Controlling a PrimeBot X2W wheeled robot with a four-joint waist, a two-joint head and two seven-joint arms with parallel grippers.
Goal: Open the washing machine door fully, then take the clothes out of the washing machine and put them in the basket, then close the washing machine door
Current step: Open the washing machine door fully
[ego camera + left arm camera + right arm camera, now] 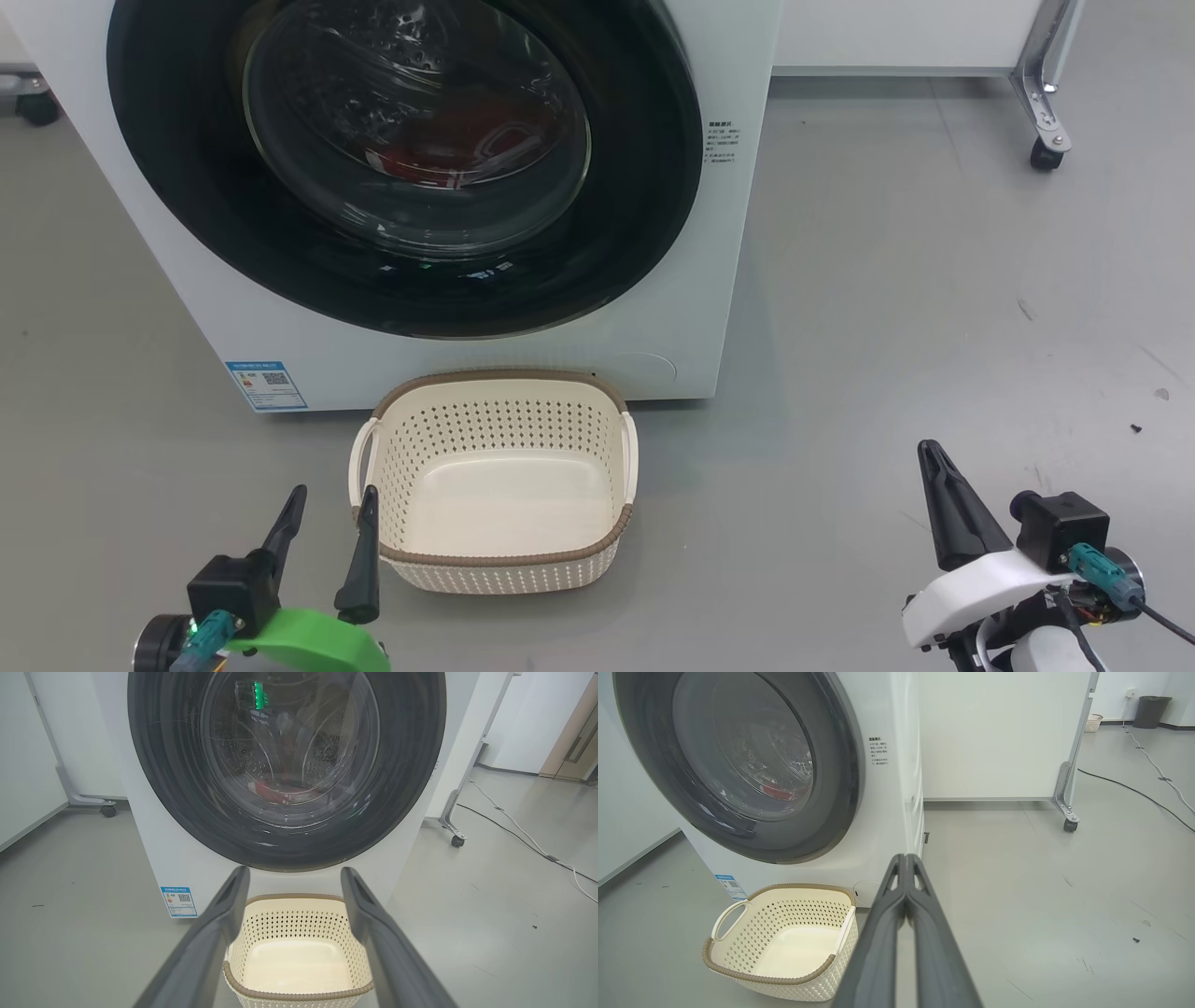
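Door shut, laundry waiting: the washing machine door [401,168] sits closed on the washing machine [233,317], with the red clothes [439,140] inside behind its glass and the basket [504,378] empty on the floor just in front of the machine. The left gripper [334,495] hangs spread in front of the machine. The right gripper [906,857], fingers pressed together on nothing, is off its right corner. Opening well likely means hooking the door's rim edge and swinging it wide.

I see a white washing machine [709,317]; the washing machine door [644,187] has a glossy black rim and clear glass, with red clothes [448,140] behind it. Small label [266,385] is blue. Basket [504,425]: cream, perforated dot pattern, brown woven rim. Floor [934,327] plain grey. My left tool [334,492]: dark, green mount. My right tool [929,453]: dark, white mount.
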